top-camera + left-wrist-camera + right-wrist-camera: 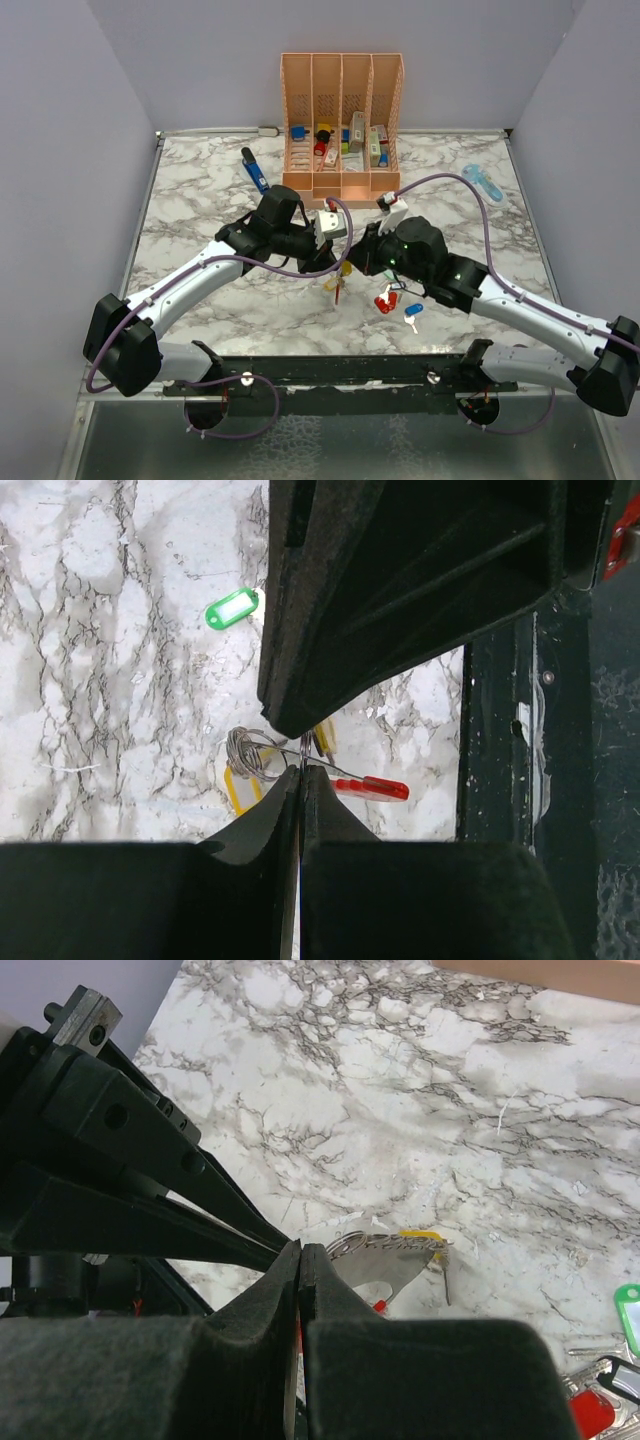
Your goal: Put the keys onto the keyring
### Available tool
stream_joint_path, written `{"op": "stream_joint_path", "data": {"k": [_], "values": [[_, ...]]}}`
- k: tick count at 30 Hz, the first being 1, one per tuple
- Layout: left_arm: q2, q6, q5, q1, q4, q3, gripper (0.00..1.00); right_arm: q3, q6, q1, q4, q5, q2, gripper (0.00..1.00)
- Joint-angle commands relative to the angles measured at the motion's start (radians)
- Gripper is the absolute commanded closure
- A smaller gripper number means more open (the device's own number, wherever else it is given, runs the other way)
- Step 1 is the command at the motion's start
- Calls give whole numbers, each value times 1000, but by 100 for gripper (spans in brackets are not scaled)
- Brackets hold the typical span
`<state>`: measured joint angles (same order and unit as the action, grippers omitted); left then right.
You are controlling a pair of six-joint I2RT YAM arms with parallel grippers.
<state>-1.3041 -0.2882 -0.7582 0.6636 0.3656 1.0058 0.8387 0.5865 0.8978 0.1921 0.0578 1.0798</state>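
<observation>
Both arms meet over the middle of the marble surface (200,215), and the step in hand appears to be working at the keyring itself, not fetching a key. The left hand (301,777) is pressed together, and its tips pinch the thin silvery wire of the keyring (246,750). The right hand (300,1258) is also pressed together, tip to tip with the left, and the ring's coils sit right at its fingertips. Whether it actually grips the wire or only touches it, I cannot tell.

The keyring sits between the two hands, raised well off the surface. A yellow tag (238,792) hangs beside the ring and looks already threaded on, and the red strap (372,788) trails off toward the near edge.

The remaining keys lie loose on the surface on the right arm's side. These are a green-tagged key (232,608), a red-headed key (383,303) and a blue-and-white key (413,312) just beside it. None of them touches the ring, so most of the task remains.

I judge that the next move calls for one hand to keep the ring pinched and steady. The other hand would let go, spread and go for a loose key; the right arm is nearest to them. The wire is thin and the split narrow, so the key's hole must meet the ring's open end precisely. If the pinch slips, the ring could drop.
</observation>
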Motion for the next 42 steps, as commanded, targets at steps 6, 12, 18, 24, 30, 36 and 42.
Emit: {"op": "stream_joint_path", "data": {"k": [6,12,18,24,30,36,42], "values": [[11,36,-12,8,-69,27,100,-48,16,4,4,17,-58,99],[11,43,-34,8,-74,31,100,-70,24,4,-19,11,-66,99],[8,38,-3,8,-68,17,100,-72,25,4,-46,-10,-85,99],[8,55,5,8,-69,9,100,-56,12,4,-54,-31,-88,99],[3,82,-2,8,-65,14,100,-56,1,6,-86,-56,-69,99],[-13,104,-2,8,-44,34,100,-47,-8,13,-101,-55,-50,99],[-15,133,-10,8,-45,46,100,-49,-15,14,-110,-44,-42,99]]}}
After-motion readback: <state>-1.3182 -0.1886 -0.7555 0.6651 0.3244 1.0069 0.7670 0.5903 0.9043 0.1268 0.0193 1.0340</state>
